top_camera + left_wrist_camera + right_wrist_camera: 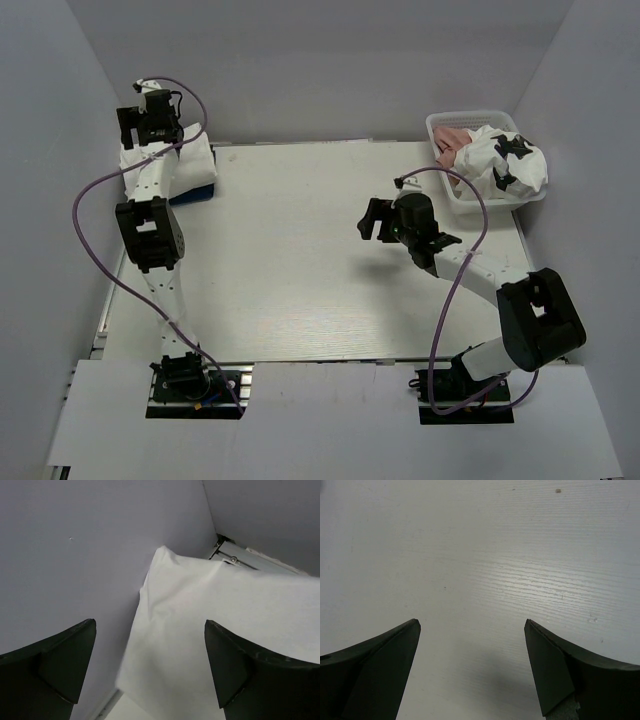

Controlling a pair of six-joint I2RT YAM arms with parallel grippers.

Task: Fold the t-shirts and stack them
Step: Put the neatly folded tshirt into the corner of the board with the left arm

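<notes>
A folded white t-shirt [172, 160] lies on a folded blue one [203, 190] at the table's back left corner. My left gripper [138, 122] hovers over that stack by the wall. In the left wrist view the left gripper [150, 670] is open, with the white t-shirt [215, 625] below and nothing between the fingers. A white t-shirt with black patches [508, 165] and a dusty-pink one [453, 140] sit crumpled in the basket. My right gripper [373, 218] hangs open over bare table right of centre. The right wrist view shows the right gripper [472, 665] holding nothing.
The white plastic basket [445, 118] stands at the back right corner. Grey walls close in the table [300, 260] on the left, back and right. A purple cable loops off each arm.
</notes>
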